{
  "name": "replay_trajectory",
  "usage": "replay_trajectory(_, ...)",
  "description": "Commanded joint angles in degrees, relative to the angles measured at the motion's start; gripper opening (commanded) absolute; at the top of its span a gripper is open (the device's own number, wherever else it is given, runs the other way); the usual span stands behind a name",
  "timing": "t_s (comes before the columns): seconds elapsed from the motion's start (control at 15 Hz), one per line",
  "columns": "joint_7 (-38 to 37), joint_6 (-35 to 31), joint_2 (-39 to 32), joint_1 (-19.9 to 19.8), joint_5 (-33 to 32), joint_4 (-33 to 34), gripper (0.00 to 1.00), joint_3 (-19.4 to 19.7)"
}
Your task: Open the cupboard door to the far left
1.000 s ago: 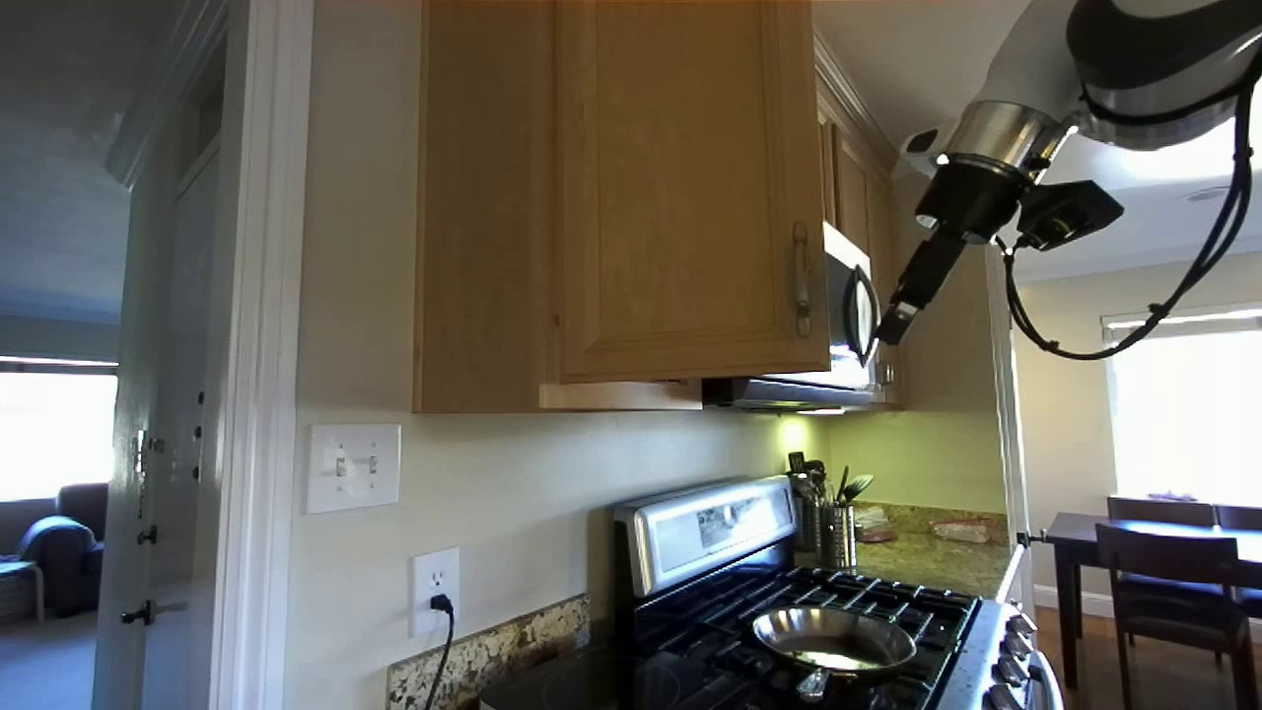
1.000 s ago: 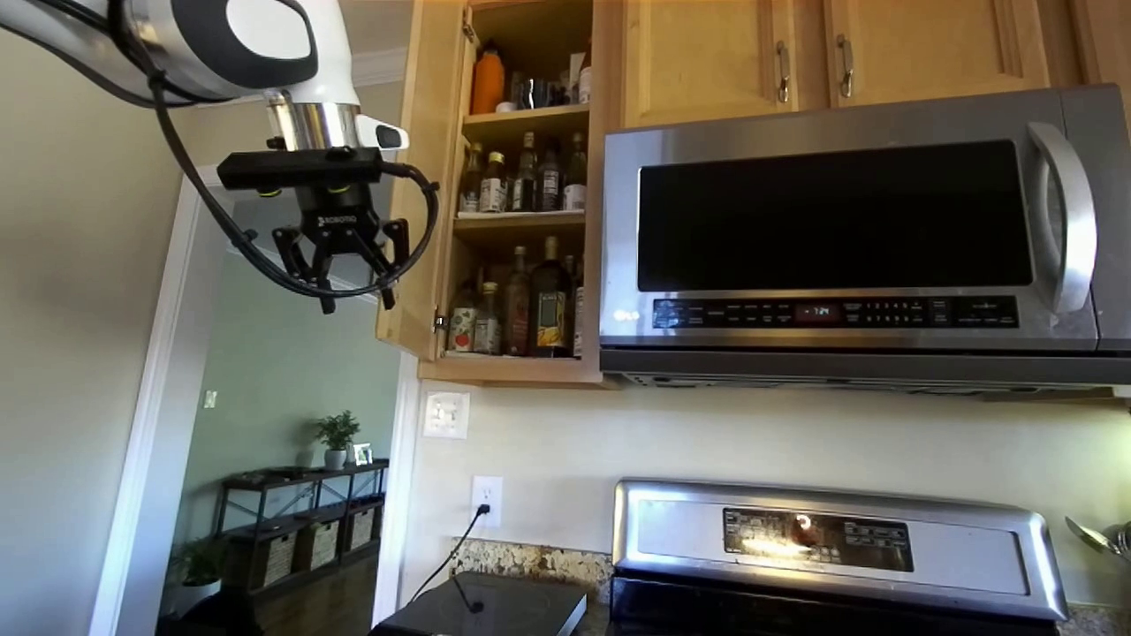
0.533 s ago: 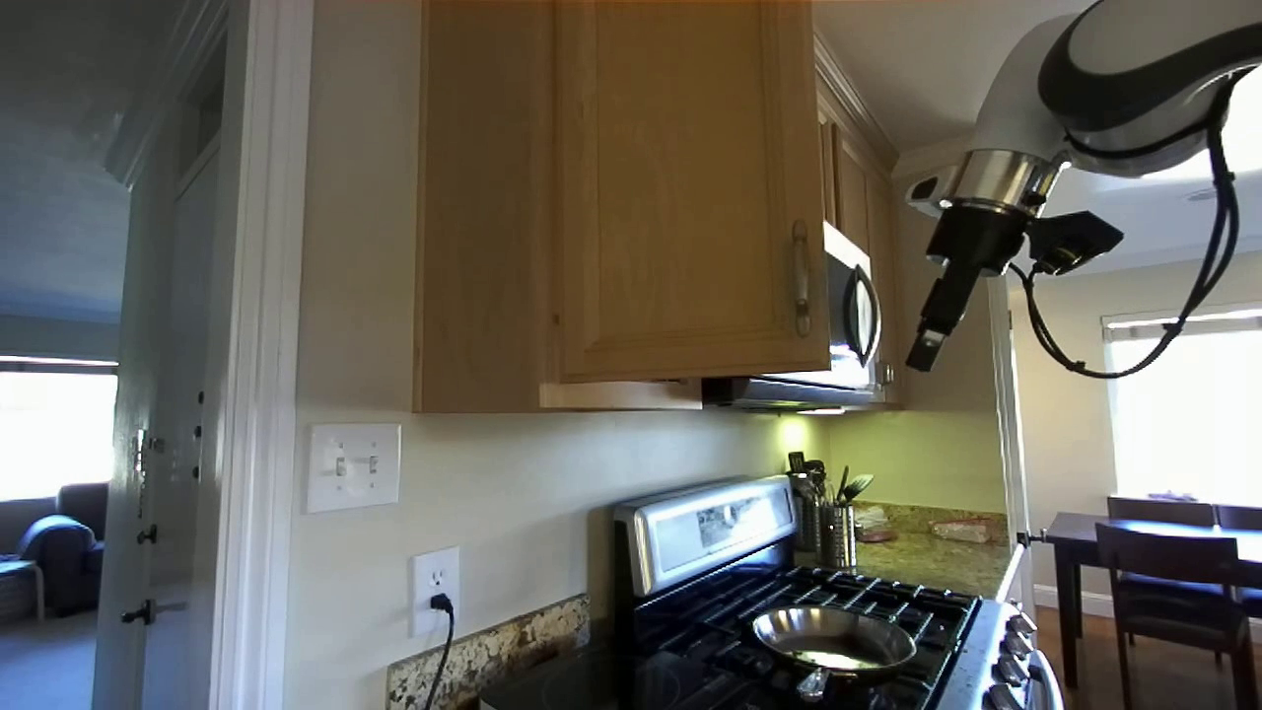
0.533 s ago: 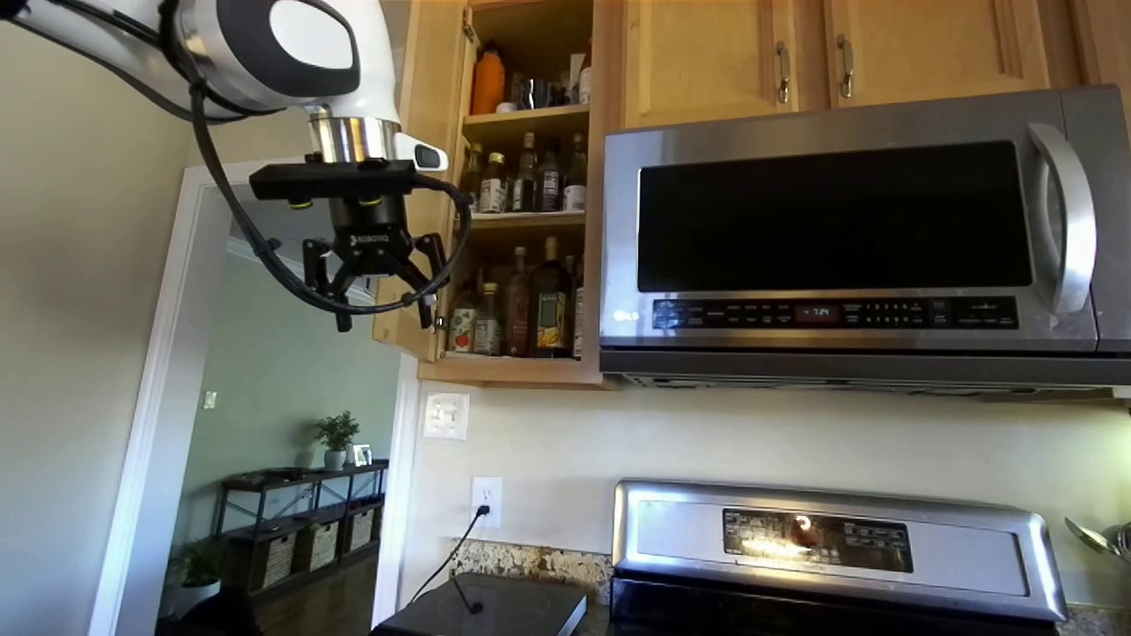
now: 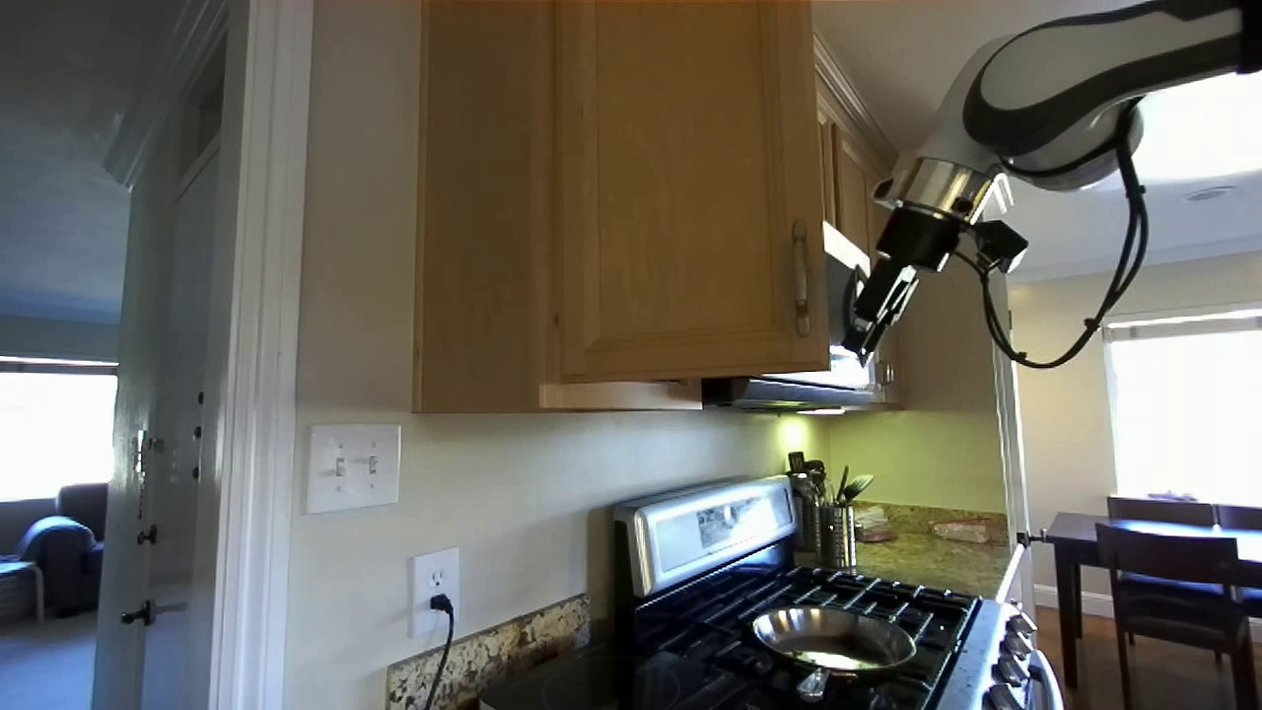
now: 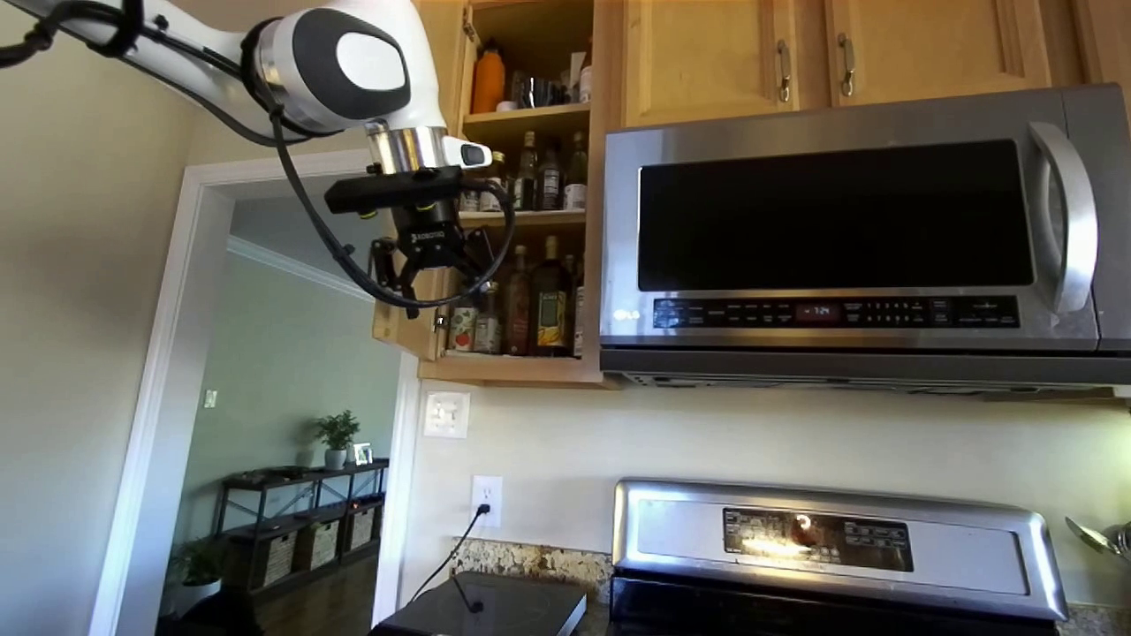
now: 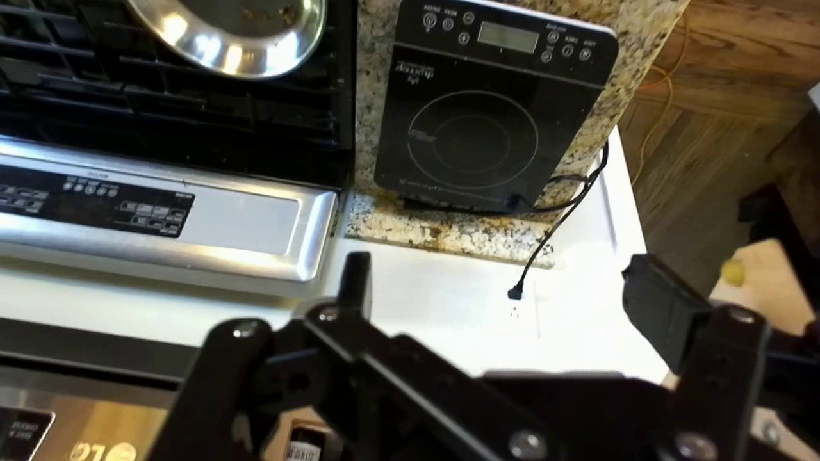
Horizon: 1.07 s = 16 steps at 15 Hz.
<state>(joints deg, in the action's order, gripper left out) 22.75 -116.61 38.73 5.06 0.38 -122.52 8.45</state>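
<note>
The cupboard door (image 5: pixel 680 197) is light oak and stands swung open. Its outer face and slim vertical handle (image 5: pixel 802 279) show in an exterior view, and a strip of its inner face (image 6: pixel 398 329) shows in an exterior view behind the arm. A light wooden piece (image 7: pixel 765 282), apparently the door's lower corner, lies outside my right finger in the wrist view. My gripper (image 7: pixel 500 275) is open and empty. It hangs in front of the open cabinet (image 6: pixel 521 367), on the door's inner side, in an exterior view (image 6: pixel 449 300). It appears past the door's free edge in an exterior view (image 5: pixel 860 340).
Bottles (image 6: pixel 550 300) stand on the cabinet shelves. The microwave (image 6: pixel 831 221) is to the right of the cabinet. Below are the stove (image 5: pixel 789 631) with a steel pan (image 5: pixel 834 636) and a black cooktop (image 7: pixel 474 134). A doorway (image 6: pixel 292 353) lies to the left.
The arm has moved right, in front of the open cabinet, in an exterior view. The gripper first shifted away and down, then back toward the door's edge, and tilted slightly. The door looks unmoved.
</note>
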Motion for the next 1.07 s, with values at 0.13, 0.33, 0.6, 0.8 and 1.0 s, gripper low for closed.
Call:
replay_trajectory(0.13,-1.0,-8.98,-7.84,1.09,2.22,4.56,1.0,-1.35)
replay_trajectory(0.33,-0.04,-11.37,-10.44,2.28,4.86,5.26,1.0,-1.89)
replay_trajectory(0.6,0.62,-10.33,-11.5,3.49,7.97,5.45,1.0,-2.6)
replay_trajectory(0.8,1.0,-9.23,-10.4,4.44,9.86,4.9,1.0,-3.32)
replay_trajectory(1.0,1.46,-8.46,-9.37,5.98,12.1,4.48,1.0,-4.16)
